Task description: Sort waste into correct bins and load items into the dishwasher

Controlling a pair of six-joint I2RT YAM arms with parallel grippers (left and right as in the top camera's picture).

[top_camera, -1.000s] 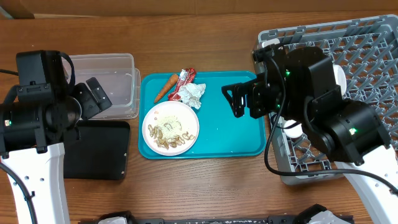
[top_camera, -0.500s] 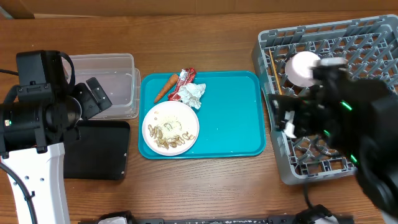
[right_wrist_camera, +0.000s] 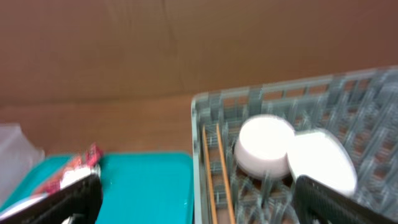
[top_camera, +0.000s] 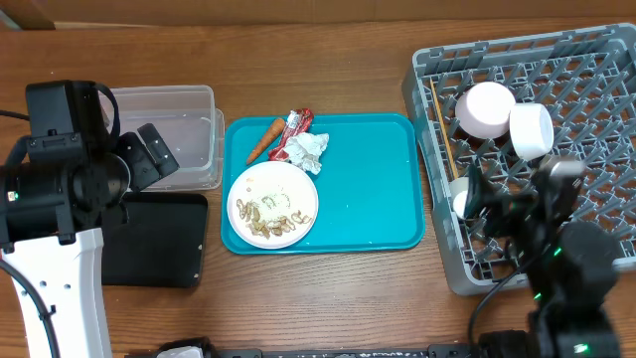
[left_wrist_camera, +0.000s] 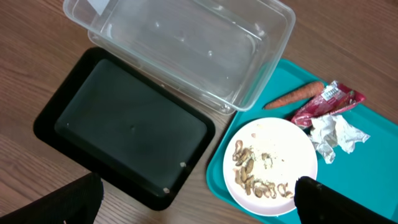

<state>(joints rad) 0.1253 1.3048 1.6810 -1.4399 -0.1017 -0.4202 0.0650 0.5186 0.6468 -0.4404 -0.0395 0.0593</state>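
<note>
So, from above, the grey rack (top_camera: 596, 60) already holds a first bowl (top_camera: 487, 107), a second bowl (top_camera: 532, 129) right beside it, and the chopsticks (top_camera: 440, 119) along its left edge. A small white thing (top_camera: 459, 202), maybe the cup, sits lower in the rack, half hidden by the right arm (top_camera: 561, 268). On the surface (top_camera: 328, 298) the teal tray (top_camera: 368, 189) carries the plate (top_camera: 273, 204) with food scraps (top_camera: 270, 217), the carrot (top_camera: 263, 141), the red wrapper (top_camera: 296, 127) and the tissue (top_camera: 310, 151). The clear tub (top_camera: 164, 129) and the black tray (top_camera: 154, 244) have nothing in them.

From the left wrist, the left hand (left_wrist_camera: 199, 193) hangs above the black tray and the plate. Its fingers are apart and hold nothing.

From the right wrist, the picture is blurry. The right hand (right_wrist_camera: 199, 196) is spread wide and empty, and it looks at the bowls and chopsticks in the rack.

I think the dishes are nearly done, with only the plate left. None of the waste is sorted yet.
</note>
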